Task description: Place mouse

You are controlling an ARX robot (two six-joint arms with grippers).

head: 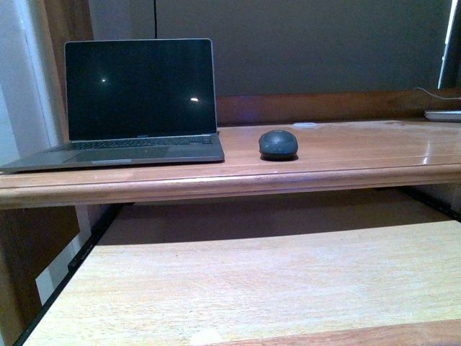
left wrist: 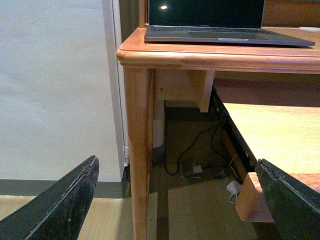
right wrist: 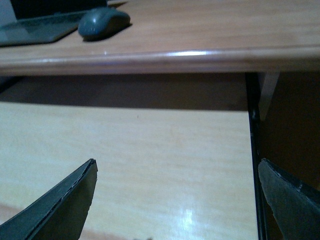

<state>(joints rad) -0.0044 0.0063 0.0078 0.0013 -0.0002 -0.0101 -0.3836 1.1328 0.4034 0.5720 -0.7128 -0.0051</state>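
At centre frame, the mouse (head: 278, 143) sits on the desk (head: 346, 155) beside the laptop (head: 137, 101); left gripper (left wrist: 176, 165) and right gripper (right wrist: 176, 165) spread wide, empty.

You find no text, brand or number that you can read in these pictures. On the laptop (head: 140, 90), at the left of the front view, a small pale mark stands in the strip just under the dark screen, but it is too small and blurred to give letters. The same strip shows at the upper edge of the left wrist view, also not readable. The mouse (head: 278, 143) shows only a plain dark top.
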